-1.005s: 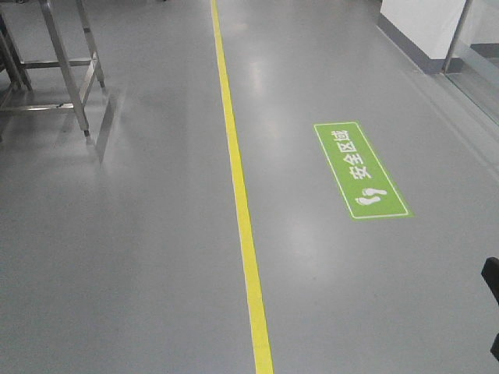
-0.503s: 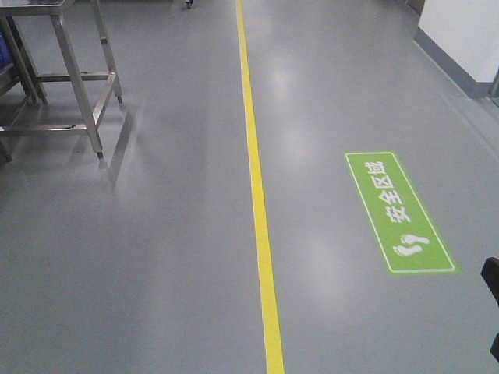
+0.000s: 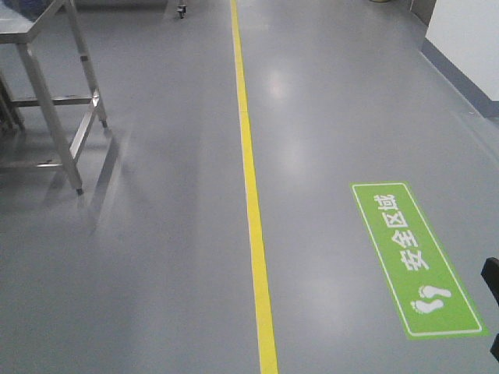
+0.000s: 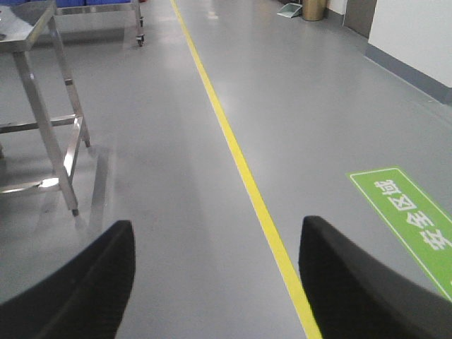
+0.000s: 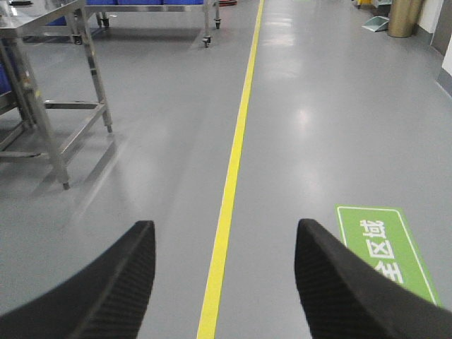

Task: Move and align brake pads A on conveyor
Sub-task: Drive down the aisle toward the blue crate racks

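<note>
Base is rolling forward along yellow line [image 3: 253, 210]; green floor sign [image 3: 417, 261] is sliding toward 5 o'clock, steel table [image 3: 31, 23] sitting at 10. Spread and empty: left gripper [image 4: 217, 233], right gripper [image 5: 224, 233]. Neither brake pads A nor conveyor is showing (likely still travelling there).

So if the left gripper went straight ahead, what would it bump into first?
Probably just the grey floor, near the yellow line. The open left gripper points forward and slightly down; nothing stands between, though depth is unclear.
</note>
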You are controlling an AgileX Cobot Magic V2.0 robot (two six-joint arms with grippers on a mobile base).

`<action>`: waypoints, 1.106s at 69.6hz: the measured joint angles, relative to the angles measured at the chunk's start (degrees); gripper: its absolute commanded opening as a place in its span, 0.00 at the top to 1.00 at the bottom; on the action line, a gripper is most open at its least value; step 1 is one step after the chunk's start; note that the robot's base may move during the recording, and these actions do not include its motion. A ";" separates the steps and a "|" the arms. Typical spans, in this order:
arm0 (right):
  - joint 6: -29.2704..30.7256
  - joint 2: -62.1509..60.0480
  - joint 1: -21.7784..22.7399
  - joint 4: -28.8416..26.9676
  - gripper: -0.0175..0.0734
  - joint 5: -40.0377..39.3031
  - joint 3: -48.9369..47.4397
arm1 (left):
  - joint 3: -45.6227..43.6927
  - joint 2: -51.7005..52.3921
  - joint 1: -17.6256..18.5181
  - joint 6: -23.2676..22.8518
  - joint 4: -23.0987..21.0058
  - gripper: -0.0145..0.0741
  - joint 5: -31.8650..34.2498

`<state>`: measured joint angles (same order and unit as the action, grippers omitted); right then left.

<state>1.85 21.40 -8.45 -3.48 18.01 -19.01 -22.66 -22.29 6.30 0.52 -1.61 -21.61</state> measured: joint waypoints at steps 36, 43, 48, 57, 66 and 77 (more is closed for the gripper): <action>0.00 0.00 0.00 0.00 0.35 0.14 0.00 | 0.00 0.00 0.00 0.00 0.00 0.28 0.00; 0.00 0.00 0.00 0.00 0.35 0.18 0.00 | 0.00 0.00 0.00 0.00 0.00 0.28 0.00; 0.00 0.00 0.00 0.00 0.35 0.18 0.00 | 0.00 0.00 0.00 0.00 0.00 0.28 0.00; 0.00 0.00 0.00 0.00 0.35 0.18 0.00 | 0.00 0.00 0.00 0.00 0.00 0.28 0.00; 0.00 0.00 0.00 0.00 0.35 0.18 0.00 | 0.00 0.00 0.00 0.00 0.00 0.28 0.00; 0.00 0.00 0.00 0.00 0.35 0.20 0.00 | 0.00 0.00 0.00 0.00 0.00 0.28 0.00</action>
<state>1.85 21.40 -8.45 -3.48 18.20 -19.01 -22.66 -22.29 6.30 0.52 -1.61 -21.61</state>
